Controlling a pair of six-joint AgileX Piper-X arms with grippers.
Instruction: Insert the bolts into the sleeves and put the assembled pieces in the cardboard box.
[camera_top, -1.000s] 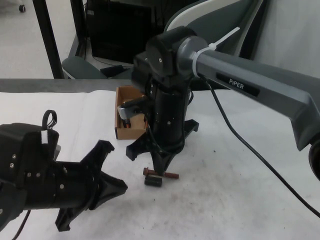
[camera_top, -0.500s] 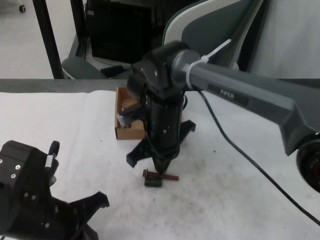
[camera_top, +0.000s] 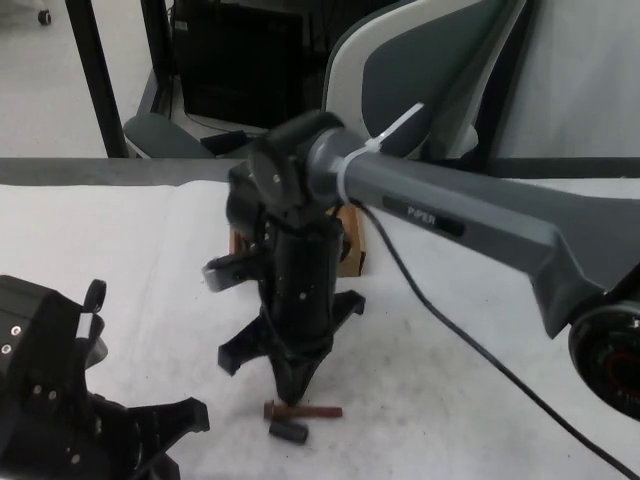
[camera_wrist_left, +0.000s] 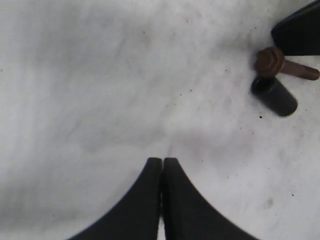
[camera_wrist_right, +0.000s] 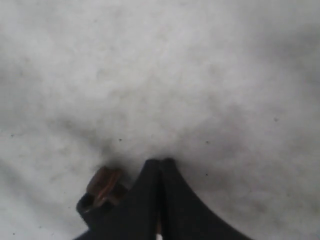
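A brown bolt (camera_top: 303, 410) lies on the white bench, and a short black sleeve (camera_top: 288, 431) lies just in front of it, touching or nearly so. My right gripper (camera_top: 296, 388) points straight down with its tip at the bolt's shaft. Its fingers are shut, and the bolt head (camera_wrist_right: 105, 182) and sleeve (camera_wrist_right: 86, 203) show beside them in the right wrist view. My left gripper (camera_wrist_left: 162, 165) is shut and empty, low at the near left of the bench (camera_top: 110, 435). It is apart from the bolt (camera_wrist_left: 280, 64) and sleeve (camera_wrist_left: 275, 95). The cardboard box (camera_top: 351, 252) stands behind the right arm, mostly hidden.
A black cable (camera_top: 440, 320) trails from the right arm across the bench. White bench (camera_top: 480, 420) lies bare to the right and at the far left. A chair (camera_top: 420, 70) and dark equipment stand beyond the far edge.
The right gripper has come toward the near edge, and the bolt and sleeve have slid nearer with it. The left arm has drawn back into the near left corner.
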